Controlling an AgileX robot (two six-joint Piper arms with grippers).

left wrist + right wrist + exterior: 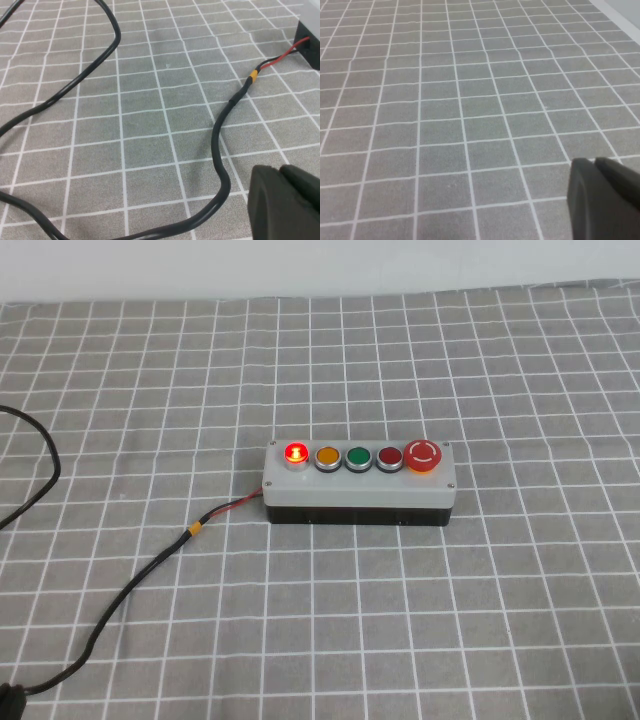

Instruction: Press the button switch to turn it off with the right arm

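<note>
The button switch [296, 453] glows bright red with a silver ring at the left end of the row on a grey-topped black box [360, 486] in the middle of the high view. Only the tip of my left gripper shows in the high view, at the bottom-left corner. My left gripper [280, 172] is shut and empty, low over the cloth beside the box's black cable [220, 150]; a corner of the box [311, 42] shows in that view. My right gripper [594, 164] is shut and empty over bare checked cloth; the box is out of its view.
The row also holds an orange button [328, 456], a green button [358, 457], a dark red flat button [389, 456] and a big red mushroom button [423, 455]. The black cable [130, 585] runs from the box's left side toward the near left edge. Grey checked cloth [500, 620] covers the table.
</note>
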